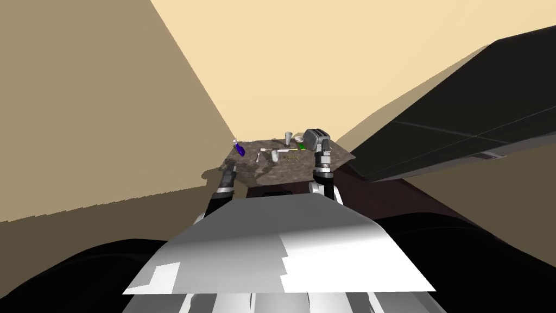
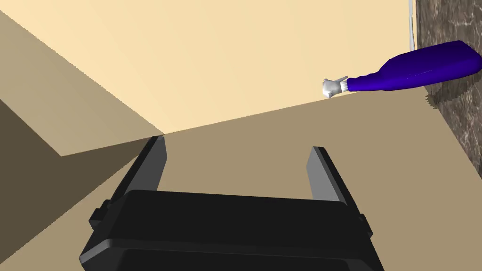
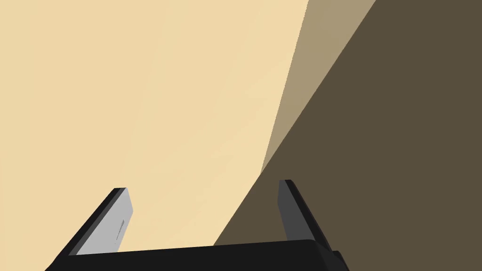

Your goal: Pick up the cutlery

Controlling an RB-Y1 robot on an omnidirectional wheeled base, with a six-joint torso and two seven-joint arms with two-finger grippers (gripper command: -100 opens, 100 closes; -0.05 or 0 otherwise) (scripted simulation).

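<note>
Dark marbled countertop (image 1: 336, 157), bearing: blue bottle (image 1: 239, 148) at left edge; grey toaster (image 1: 314, 137) at far right; white cup (image 1: 288, 138), white bowl (image 1: 299, 139), small green item (image 1: 301, 146) just beside toaster.

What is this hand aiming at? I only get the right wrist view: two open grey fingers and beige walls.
Observer: By the head view, the right fingers hang above the right side of a dark mottled countertop, beside a toaster.
Operator: Any cutlery there?
Observer: Yes, white cutlery lies mid-countertop, untouched, to the left of that arm.
Operator: And the other hand?
Observer: The left fingers stand open near the countertop's left edge; a blue bottle lies at that edge ahead of them.
</note>
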